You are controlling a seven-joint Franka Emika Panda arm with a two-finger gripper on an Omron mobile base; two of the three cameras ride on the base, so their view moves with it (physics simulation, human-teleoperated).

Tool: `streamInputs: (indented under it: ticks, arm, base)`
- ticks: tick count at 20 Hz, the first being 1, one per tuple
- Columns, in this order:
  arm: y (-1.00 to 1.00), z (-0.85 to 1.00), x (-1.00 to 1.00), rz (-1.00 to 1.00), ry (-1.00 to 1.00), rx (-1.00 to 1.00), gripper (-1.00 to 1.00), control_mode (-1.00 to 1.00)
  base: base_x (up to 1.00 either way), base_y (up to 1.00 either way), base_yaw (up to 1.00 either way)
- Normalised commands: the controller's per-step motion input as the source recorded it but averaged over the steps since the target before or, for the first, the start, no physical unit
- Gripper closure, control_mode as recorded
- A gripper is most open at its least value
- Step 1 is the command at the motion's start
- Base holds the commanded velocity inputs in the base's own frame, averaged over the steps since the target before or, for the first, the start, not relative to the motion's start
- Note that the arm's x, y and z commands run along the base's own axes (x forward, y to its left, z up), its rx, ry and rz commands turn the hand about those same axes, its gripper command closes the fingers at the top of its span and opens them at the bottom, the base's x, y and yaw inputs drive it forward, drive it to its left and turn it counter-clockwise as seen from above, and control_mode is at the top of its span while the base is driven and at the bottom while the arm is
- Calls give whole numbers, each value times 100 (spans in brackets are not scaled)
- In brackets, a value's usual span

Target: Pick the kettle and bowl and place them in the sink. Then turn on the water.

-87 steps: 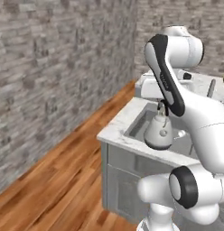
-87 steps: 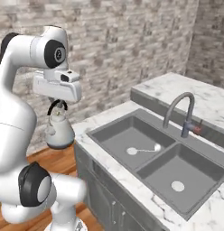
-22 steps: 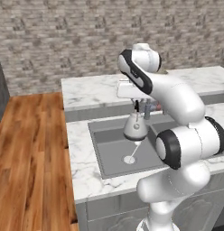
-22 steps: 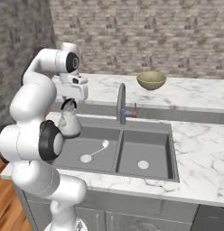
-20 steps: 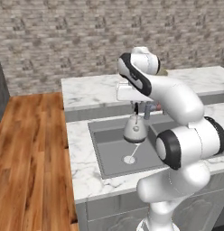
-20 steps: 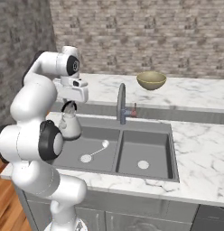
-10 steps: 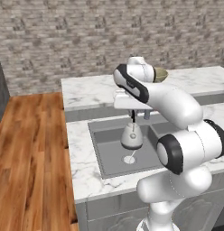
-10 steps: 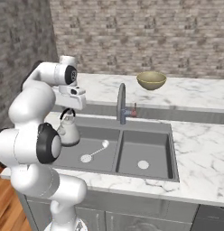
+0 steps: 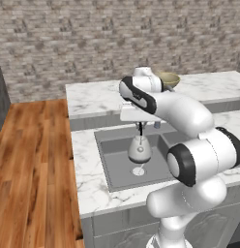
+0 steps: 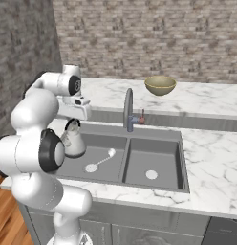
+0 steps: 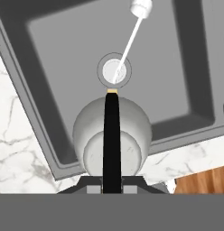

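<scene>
The robot's two-finger gripper is pinched tight on the thin black arched handle of the small, squat, pale grey-white kettle, which hangs below it over the left basin of the rectangular grey steel double-basin sink. In the hand view the dark handle runs straight up between the fingers, with the kettle's rounded body beneath it and the basin's round drain visible further on. From the right base view the kettle sits low, inside the basin's outline near its left wall; whether its base already touches the basin floor cannot be told.

The wide, round, olive-tan bowl with its lighter yellowish inside stands untouched on the white marble counter behind the sink, well apart from the gripper. The tall curved grey faucet stands at the back edge between the two basins, and no blue stream falls from its tip, so the water is not yet on.

Judged from this, the task is in its first third: the kettle is carried to the sink and only needs setting down and releasing. Fetching the bowl, placing it in the sink, and turning on the faucet are all left to do.
</scene>
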Motion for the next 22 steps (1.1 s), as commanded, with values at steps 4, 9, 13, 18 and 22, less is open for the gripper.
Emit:
streamInputs:
  ticks: [4,9,13,18,22]
  arm:
    - [4,-26,19,0,-6,0,100,-100]
    - [1,-24,23,0,-3,0,100,-100]
    - [0,-19,44,0,0,0,100,-100]
    - [0,-16,41,0,0,0,100,-100]
    - [0,-21,17,0,0,0,100,-100]
  base:
    - [0,0,0]
    - [0,0,0]
    - [0,0,0]
    - [0,0,0]
    - [0,0,0]
